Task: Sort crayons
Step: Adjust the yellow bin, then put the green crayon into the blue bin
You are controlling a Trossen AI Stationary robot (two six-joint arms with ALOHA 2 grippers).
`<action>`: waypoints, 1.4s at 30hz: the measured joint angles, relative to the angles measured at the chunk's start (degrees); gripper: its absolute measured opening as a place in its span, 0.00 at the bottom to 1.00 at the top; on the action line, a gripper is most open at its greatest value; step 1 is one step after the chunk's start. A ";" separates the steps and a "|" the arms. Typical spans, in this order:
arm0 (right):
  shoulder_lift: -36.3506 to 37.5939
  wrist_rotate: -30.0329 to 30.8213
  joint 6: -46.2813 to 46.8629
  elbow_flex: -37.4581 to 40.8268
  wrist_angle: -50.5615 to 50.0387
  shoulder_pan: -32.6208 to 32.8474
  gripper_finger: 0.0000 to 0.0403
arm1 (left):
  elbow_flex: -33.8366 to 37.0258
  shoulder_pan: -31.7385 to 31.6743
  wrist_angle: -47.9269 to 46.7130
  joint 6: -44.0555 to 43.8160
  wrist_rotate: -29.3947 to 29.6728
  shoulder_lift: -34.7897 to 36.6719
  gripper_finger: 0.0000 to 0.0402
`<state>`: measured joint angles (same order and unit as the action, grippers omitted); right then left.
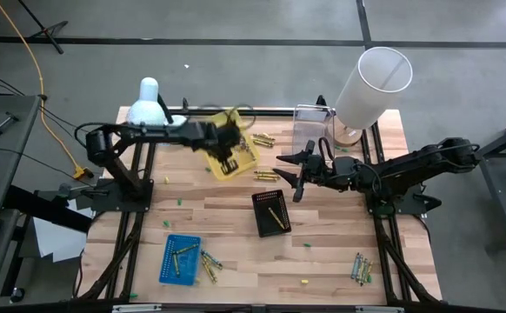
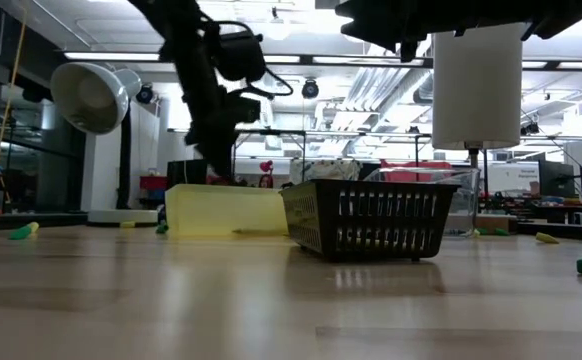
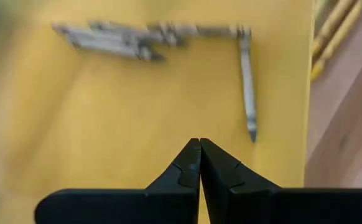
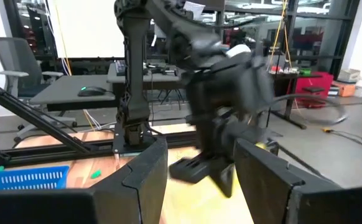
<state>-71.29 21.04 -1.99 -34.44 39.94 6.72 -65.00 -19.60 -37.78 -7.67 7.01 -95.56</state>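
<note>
On the wooden bench (image 1: 236, 230), the left hand (image 1: 228, 153), clenched on nothing, hung over the yellow tray (image 1: 246, 159), whose greyish crayons (image 3: 147, 38) lay just ahead, mostly crosswise to it. The right hand (image 1: 289, 178), fingers spread and empty, waited nearer the black basket (image 1: 270, 212); the blue tray (image 1: 179, 258) sat well apart.

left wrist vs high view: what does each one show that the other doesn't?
Left wrist only: grey crayons lying inside the yellow tray, and the left claw shut, holding nothing.
High only: black basket, blue tray, white cylinder, right claw open beside the yellow tray.
Both: the yellow tray and yellow crayons on the table beside it.
</note>
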 joint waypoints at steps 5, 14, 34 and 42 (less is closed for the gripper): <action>0.00 0.00 0.67 0.00 -0.11 0.02 0.44 | 6.98 7.13 3.11 -6.64 7.46 0.17 0.00; 0.00 0.00 0.56 0.00 0.13 -0.35 0.44 | 8.12 13.76 -2.96 -10.51 10.37 0.26 0.00; 0.00 0.00 0.69 0.00 0.13 -0.35 0.44 | 8.06 7.98 -22.19 -7.75 24.96 0.26 0.00; 0.00 0.00 0.55 0.00 0.96 -0.35 0.44 | -0.20 -1.65 -14.80 2.26 29.94 0.26 0.00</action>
<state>-71.29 21.04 -1.44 -34.44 40.91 6.37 -65.20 -21.24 -52.58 -5.41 36.95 -95.31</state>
